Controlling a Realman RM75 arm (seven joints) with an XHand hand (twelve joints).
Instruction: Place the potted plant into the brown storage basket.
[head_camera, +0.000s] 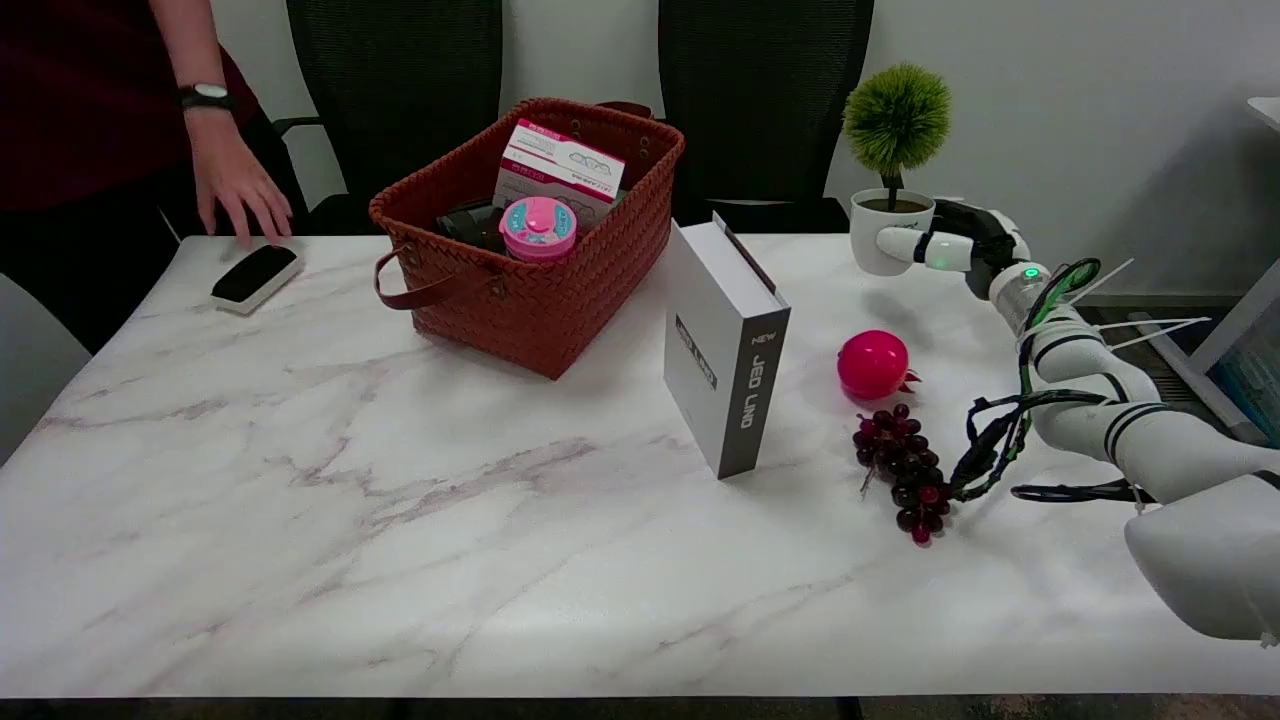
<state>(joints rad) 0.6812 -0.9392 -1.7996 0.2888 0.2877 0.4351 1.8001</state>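
Note:
The potted plant (889, 205), a round green tuft in a small white pot, is at the table's far right. My right hand (948, 246) grips the pot from its right side, with a white finger lying across the pot's front. A soft shadow lies on the table just in front of the pot; the pot hangs a little above the table. The brown woven storage basket (600, 290) stands at the far middle, well left of the plant. Inside it are a white-and-pink box, a pink-lidded tub and a dark object.
An upright white box (725, 350) stands between basket and plant. A pink ball-like fruit (872, 365) and a bunch of dark grapes (905, 470) lie near my arm. At far left a person's hand (238, 200) hovers by a black-and-white device (256, 276).

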